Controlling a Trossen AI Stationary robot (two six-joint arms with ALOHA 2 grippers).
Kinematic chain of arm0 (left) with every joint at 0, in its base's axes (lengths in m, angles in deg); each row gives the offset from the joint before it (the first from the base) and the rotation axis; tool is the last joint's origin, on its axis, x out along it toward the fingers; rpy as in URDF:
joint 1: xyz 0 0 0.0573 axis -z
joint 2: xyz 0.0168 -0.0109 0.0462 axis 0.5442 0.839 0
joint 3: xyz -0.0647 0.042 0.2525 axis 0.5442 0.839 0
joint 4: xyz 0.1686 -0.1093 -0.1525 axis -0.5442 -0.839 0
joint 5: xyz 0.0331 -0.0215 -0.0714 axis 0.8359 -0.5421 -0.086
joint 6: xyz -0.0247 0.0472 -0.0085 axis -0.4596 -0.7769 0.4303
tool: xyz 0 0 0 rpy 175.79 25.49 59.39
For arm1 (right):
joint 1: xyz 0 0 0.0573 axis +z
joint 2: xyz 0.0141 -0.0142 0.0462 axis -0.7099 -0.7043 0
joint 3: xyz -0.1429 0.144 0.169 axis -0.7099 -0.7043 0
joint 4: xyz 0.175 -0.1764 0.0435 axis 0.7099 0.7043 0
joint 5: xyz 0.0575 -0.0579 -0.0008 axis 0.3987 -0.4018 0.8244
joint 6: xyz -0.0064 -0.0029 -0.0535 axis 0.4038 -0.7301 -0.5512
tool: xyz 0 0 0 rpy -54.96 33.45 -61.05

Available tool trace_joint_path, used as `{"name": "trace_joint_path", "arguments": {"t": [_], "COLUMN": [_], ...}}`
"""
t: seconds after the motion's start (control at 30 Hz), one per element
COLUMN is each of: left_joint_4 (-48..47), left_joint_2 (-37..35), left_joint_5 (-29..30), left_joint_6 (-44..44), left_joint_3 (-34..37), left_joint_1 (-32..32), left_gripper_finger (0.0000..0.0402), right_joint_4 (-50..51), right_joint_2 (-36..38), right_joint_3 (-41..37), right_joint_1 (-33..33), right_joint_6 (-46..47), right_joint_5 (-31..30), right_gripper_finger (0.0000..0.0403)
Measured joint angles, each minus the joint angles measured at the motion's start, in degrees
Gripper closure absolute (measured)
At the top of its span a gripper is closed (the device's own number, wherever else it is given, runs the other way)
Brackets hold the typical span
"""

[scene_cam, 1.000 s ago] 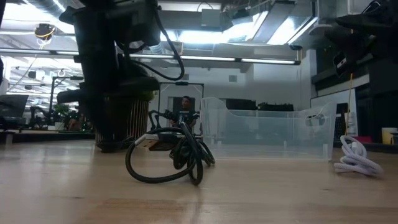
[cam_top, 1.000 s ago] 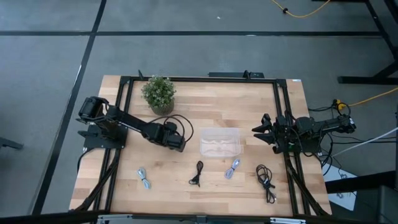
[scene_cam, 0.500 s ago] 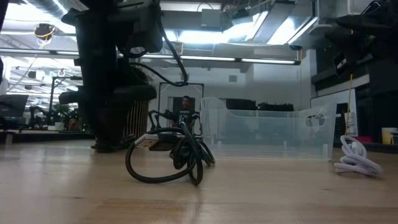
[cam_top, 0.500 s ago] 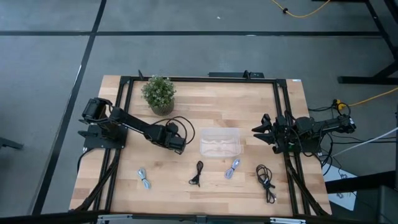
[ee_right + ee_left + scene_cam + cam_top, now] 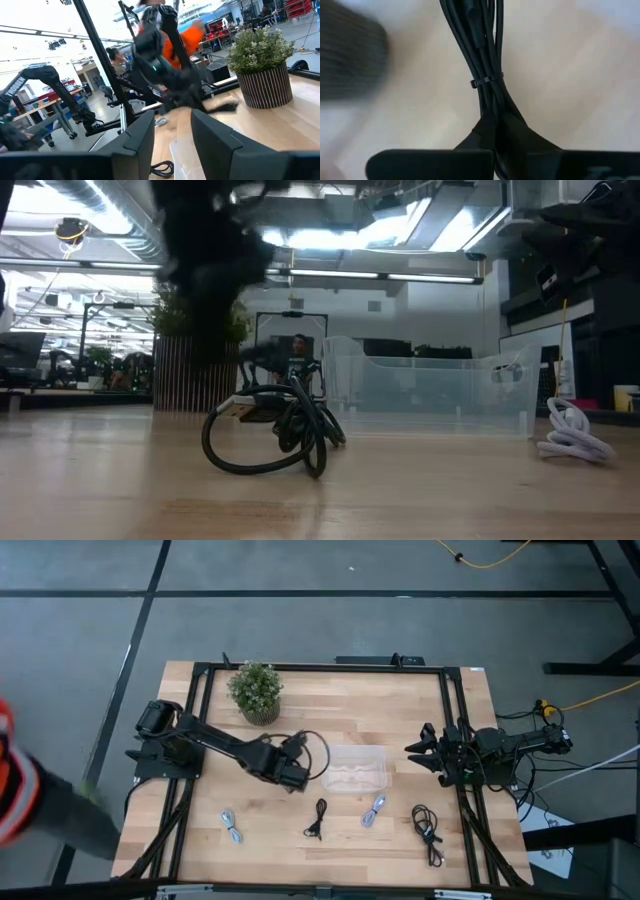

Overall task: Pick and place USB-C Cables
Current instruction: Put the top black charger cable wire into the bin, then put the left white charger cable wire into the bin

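At table centre in the high view, the left gripper [image 5: 293, 776] sits just to the 9 o'clock side of the clear plastic bin [image 5: 354, 769], with the arm's own black wiring [image 5: 312, 753] looping out toward the bin. The left wrist view shows a black cable bundle [image 5: 482, 75], bound by a small tie, running straight out from between the fingers [image 5: 430, 162], which are clamped down on it with almost no gap. Four further cables lie along the table's front edge, at 6 o'clock of the bin and well apart from the left gripper: a silver-grey cable [image 5: 231, 828] toward 7 o'clock, a small black cable [image 5: 318, 819] directly below the gripper's tip, a second silver-grey cable [image 5: 374, 810] just below the bin, and a larger black cable [image 5: 428, 827] toward 5 o'clock. The potted plant [image 5: 256, 690] stands at 11 o'clock of the left gripper. The right gripper [image 5: 420, 751] waits at the table's 3 o'clock edge, its fingers [image 5: 140, 145] parted and holding nothing. A person in orange [image 5: 25, 802] shows beyond the table's 9 o'clock side.
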Motion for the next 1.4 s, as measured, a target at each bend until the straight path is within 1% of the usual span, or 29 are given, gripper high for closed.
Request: {"name": "trace_joint_path", "arguments": {"t": [0.07,0.1,0.13,0.2,0.23,0.3,0.4,0.47,0.53,0.63,0.7,0.83,1.0,1.17,1.23,1.3,1.4], "left_joint_4": [-1.12,-0.15,1.22,6.05,10.29,20.19,31.19,33.92,35.14,35.67,35.61,35.91,35.91,35.63,30.74,24.67,7.07], "left_joint_2": [-0.05,-0.04,-0.05,-0.15,0.03,0.94,3.15,4.95,7.01,10.16,11.52,12.3,12.19,11.93,10.94,9.8,8.11], "left_joint_5": [4.37,5.76,6.99,7.69,6.91,3.36,-2.19,-4.58,-7.1,-9.58,-10.47,-12.63,-12.26,-10.77,-10.51,-10.35,-11.96], "left_joint_6": [-3.87,-6.35,-9.54,-17.98,-22.9,-32.13,-43.14,-47.52,-50.05,-51.71,-52.89,-54.02,-54.13,-53.9,-52.66,-48.77,-36.75], "left_joint_3": [-4.37,-6.52,-8.41,-10.92,-11.58,-12.17,-12.17,-12.17,-12.17,-12.15,-12.13,-12.15,-12.19,-12.32,-13.56,-16.67,-22.17], "left_joint_1": [0.15,0.13,0.09,-0.46,-0.86,-1.82,-3.13,-3.92,-4.8,-5.94,-6.39,-7.18,-7.33,-7.18,-6.69,-5.88,-4.07], "left_gripper_finger": [0.0399,0.0399,0.0399,0.04,0.04,0.04,0.04,0.0401,0.0401,0.0401,0.0396,0.0358,0.0318,0.0311,0.0311,0.0311,0.0311], "right_joint_4": [-0.34,-0.53,-0.67,-1.95,-3.55,-7.86,-16.58,-21.87,-25.38,-27.07,-26.76,-26.25,-26.09,-24.98,-24.7,-24.54,-24.08], "right_joint_2": [0.0,0.0,0.0,-0.02,0.0,0.02,0.08,0.17,0.19,0.24,0.24,0.22,0.22,0.22,0.22,0.22,0.22], "right_joint_3": [0.0,0.0,0.0,0.0,0.0,0.0,0.0,0.0,0.0,0.02,0.02,0.02,0.0,0.01,0.01,0.01,0.0], "right_joint_1": [-0.02,-0.01,-0.02,0.0,-0.02,-0.02,-0.02,-0.02,-0.02,-0.02,-0.02,-0.02,-0.02,-0.02,-0.02,-0.02,-0.02], "right_joint_6": [-0.05,-0.04,-0.08,-0.29,-0.48,-2.31,-7.27,-10.22,-11.07,-10.83,-10.74,-10.78,-10.73,-10.46,-8.7,-6.61,-4.71], "right_joint_5": [0.0,0.0,0.0,0.0,0.0,-0.01,0.34,2.21,4.82,7.57,7.97,8.02,8.07,8.11,8.97,11.44,16.37], "right_gripper_finger": [0.0269,0.0269,0.0269,0.0269,0.0269,0.0269,0.0269,0.0269,0.0269,0.0269,0.0269,0.0269,0.0269,0.0269,0.0269,0.0269,0.0269]}}
